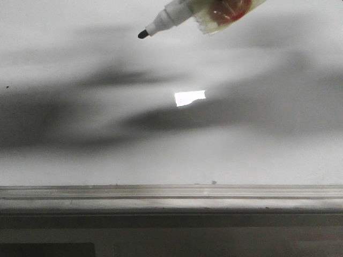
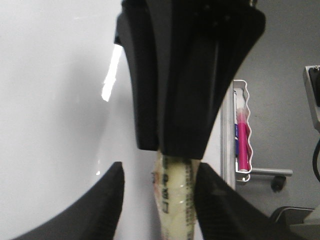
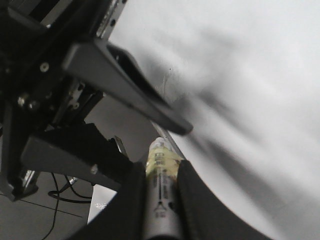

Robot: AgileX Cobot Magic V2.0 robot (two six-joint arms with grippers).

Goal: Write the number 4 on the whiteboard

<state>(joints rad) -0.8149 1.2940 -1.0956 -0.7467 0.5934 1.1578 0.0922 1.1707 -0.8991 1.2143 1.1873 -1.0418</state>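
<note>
The whiteboard (image 1: 80, 150) fills the front view, glossy white-grey and crossed by soft dark shadows. A bright rectangular light reflection (image 1: 190, 98) sits near its middle, and the grey metal bottom rail (image 1: 171, 198) runs along its lower edge. No drawn stroke can be made out on the board in any view.

High on the board, right of centre, a marker (image 1: 161, 21) slants down to the left. Its black tip (image 1: 142, 34) is bare and appears to hang just off the surface. Behind the white neck, the barrel is wrapped in yellowish tape with a red patch.

The right gripper (image 3: 161, 167) has its fingers (image 3: 192, 200) closed tight on the marker's barrel, one pressed to each side.

The left gripper (image 2: 160, 170) has its fingers (image 2: 107, 210) spread wide. The taped barrel passes between them, with a clear gap on one side; the other finger lies just beside the tape. Whether it touches, I cannot tell.

At the board's bottom edge, a white holder (image 2: 245, 90) carries a pink marker (image 2: 243, 145) lying along the rail.
</note>
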